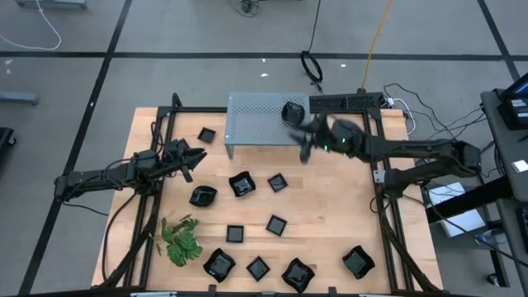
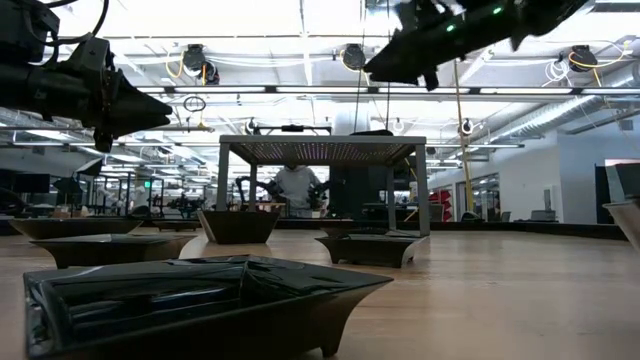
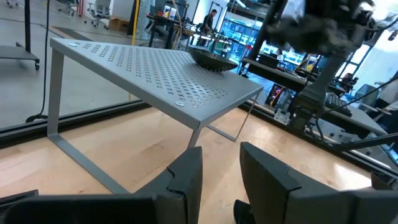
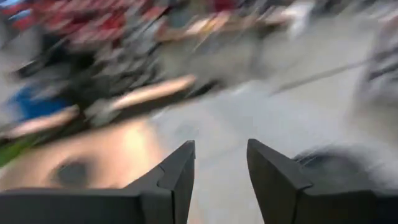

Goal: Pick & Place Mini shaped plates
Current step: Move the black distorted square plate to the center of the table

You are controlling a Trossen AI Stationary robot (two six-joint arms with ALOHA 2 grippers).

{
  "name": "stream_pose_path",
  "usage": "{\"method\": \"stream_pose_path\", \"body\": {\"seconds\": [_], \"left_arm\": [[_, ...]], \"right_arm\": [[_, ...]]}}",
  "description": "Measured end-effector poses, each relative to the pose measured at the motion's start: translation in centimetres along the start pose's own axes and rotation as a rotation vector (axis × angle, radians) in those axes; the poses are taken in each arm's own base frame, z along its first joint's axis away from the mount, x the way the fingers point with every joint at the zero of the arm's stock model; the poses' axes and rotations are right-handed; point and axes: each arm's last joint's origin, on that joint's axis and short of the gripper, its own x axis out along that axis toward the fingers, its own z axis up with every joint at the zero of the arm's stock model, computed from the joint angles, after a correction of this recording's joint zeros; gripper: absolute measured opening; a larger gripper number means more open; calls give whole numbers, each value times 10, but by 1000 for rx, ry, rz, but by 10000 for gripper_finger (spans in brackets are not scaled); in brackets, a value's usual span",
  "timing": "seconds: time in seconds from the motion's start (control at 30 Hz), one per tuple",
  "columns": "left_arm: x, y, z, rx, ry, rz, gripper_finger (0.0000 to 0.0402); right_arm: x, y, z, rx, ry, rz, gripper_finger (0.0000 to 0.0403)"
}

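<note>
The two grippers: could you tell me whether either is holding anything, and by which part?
Nothing is held. The right gripper stands open and empty near a plate lying on the stand; the left gripper is empty too, fingers apart.

Stand [image 1: 266, 124] at the table's [image 1: 330, 210] far middle, one plate [image 1: 293, 111] on its right end. Another plate [image 1: 206, 135] just left of the stand. Remaining plates [image 1: 257, 267] scattered over the middle and near edge. Sprig [image 1: 181, 239] near the left front corner. Left gripper [image 1: 195, 157] left of the stand, right gripper [image 1: 304, 137] at its right front corner.
</note>
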Motion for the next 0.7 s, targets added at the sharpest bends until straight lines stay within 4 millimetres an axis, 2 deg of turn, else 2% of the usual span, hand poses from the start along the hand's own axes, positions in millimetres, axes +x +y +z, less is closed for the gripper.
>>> {"method": "stream_pose_path", "body": {"seconds": [0.2,0.37,0.47,0.7], "left_arm": [[0,0,0,0,0,0,111],[0,0,0,0,0,0,111],[0,0,0,0,0,0,111],[0,0,0,0,0,0,111]], "right_arm": [[-29,46,-41,184,482,272,113],[-58,80,-67,353,857,408,100],[-73,92,-78,342,988,423,95],[-95,107,-93,232,1092,475,97]]}}
